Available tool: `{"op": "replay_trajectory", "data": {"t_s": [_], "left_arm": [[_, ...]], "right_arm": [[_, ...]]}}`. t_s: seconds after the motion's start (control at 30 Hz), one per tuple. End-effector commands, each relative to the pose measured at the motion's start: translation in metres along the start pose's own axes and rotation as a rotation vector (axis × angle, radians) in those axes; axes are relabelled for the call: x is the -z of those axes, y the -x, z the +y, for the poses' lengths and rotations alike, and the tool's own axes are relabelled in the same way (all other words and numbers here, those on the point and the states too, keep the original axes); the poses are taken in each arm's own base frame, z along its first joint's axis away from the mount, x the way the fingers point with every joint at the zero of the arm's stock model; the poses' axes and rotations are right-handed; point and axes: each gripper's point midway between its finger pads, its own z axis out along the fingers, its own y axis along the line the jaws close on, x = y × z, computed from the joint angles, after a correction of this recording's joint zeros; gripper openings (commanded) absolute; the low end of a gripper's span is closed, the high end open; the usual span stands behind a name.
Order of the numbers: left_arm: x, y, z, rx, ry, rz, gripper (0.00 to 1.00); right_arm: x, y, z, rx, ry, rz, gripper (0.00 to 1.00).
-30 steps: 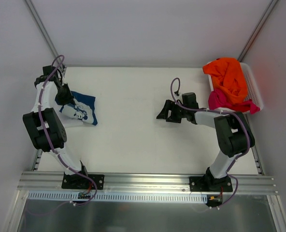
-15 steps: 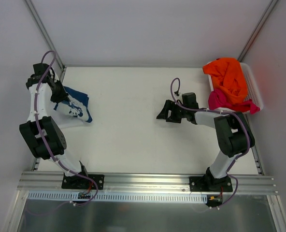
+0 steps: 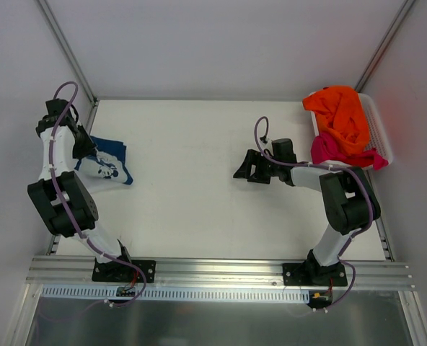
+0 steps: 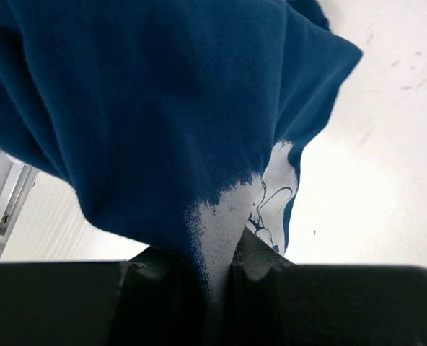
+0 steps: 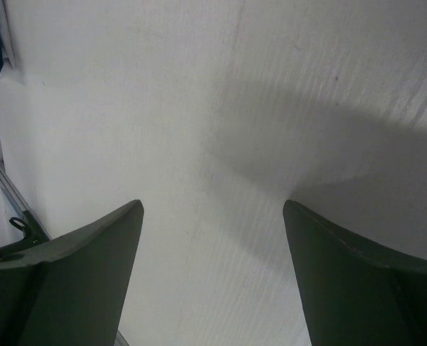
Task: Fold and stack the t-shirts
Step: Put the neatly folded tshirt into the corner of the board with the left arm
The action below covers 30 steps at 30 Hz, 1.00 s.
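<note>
Navy t-shirt [image 4: 148,108] in left gripper [image 4: 215,270]

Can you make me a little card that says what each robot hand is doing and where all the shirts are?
Left gripper: shut, pinching the blue t-shirt at the far left of the table
Right gripper: open, holding nothing, over bare table
Blue t-shirt: folded up, white print showing
Orange t-shirt: heaped in the white basket at the far right
Pink t-shirt: in the basket beside the orange one, spilling over the edge
Stack: none yet
</note>
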Motion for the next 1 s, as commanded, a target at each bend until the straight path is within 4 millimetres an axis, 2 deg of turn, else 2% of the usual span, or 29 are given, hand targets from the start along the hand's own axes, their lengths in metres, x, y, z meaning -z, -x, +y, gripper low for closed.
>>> {"op": "replay_trajectory", "data": {"t_s": [0.0, 0.17, 0.2, 0.23, 0.27, 0.37, 0.47, 0.5, 0.57, 0.6, 0.7, 0.77, 0.83, 0.87, 0.9, 0.93, 0.97], "left_arm": [[-0.012, -0.007, 0.029, 0.059, 0.125, 0.018, 0.0], [-0.022, -0.01, 0.054, 0.115, 0.243, 0.03, 0.0], [-0.024, -0.01, 0.06, 0.122, 0.276, 0.031, 0.14], [-0.023, -0.009, 0.066, 0.135, 0.297, 0.027, 0.79], [-0.022, -0.009, 0.07, 0.157, 0.317, 0.02, 0.99], [-0.006, 0.001, 0.08, 0.191, 0.372, -0.046, 0.99], [0.038, 0.02, 0.082, 0.243, 0.393, -0.197, 0.99], [0.064, 0.029, 0.079, 0.258, 0.374, -0.274, 0.99], [0.083, 0.035, 0.066, 0.273, 0.3, -0.327, 0.99], [0.099, 0.039, 0.057, 0.27, 0.258, -0.37, 0.99], [0.114, 0.041, 0.033, 0.235, 0.175, -0.403, 0.99], [0.111, 0.037, 0.022, 0.227, 0.133, -0.387, 0.99], [0.092, 0.029, 0.013, 0.227, 0.093, -0.323, 0.97], [0.082, 0.024, 0.002, 0.217, 0.039, -0.278, 0.93], [0.064, 0.017, -0.002, 0.208, 0.032, -0.219, 0.88], [0.055, 0.01, -0.012, 0.195, 0.014, -0.184, 0.79], [0.046, 0.004, -0.02, 0.194, -0.006, -0.15, 0.75]], "right_arm": [[0.001, -0.036, -0.023, -0.039, -0.077, 0.101, 0.84], [0.0, -0.038, -0.024, -0.038, -0.074, 0.106, 0.84], [0.0, -0.039, -0.025, -0.04, -0.076, 0.108, 0.84], [-0.001, -0.04, -0.025, -0.041, -0.074, 0.113, 0.84], [-0.002, -0.041, -0.026, -0.041, -0.074, 0.116, 0.84], [-0.003, -0.042, -0.027, -0.043, -0.073, 0.124, 0.84], [-0.006, -0.045, -0.029, -0.049, -0.072, 0.137, 0.84], [-0.007, -0.047, -0.03, -0.05, -0.073, 0.141, 0.84], [-0.008, -0.047, -0.029, -0.05, -0.072, 0.143, 0.84], [-0.008, -0.048, -0.03, -0.051, -0.075, 0.145, 0.84], [-0.008, -0.047, -0.027, -0.046, -0.07, 0.143, 0.84], [-0.007, -0.045, -0.023, -0.047, -0.067, 0.134, 0.84], [-0.006, -0.044, -0.019, -0.041, -0.06, 0.128, 0.84], [-0.005, -0.043, -0.014, -0.033, -0.053, 0.121, 0.84], [-0.005, -0.043, -0.011, -0.027, -0.055, 0.117, 0.84], [-0.004, -0.041, -0.009, -0.023, -0.056, 0.11, 0.84], [-0.001, -0.036, -0.004, -0.015, -0.053, 0.092, 0.84]]}}
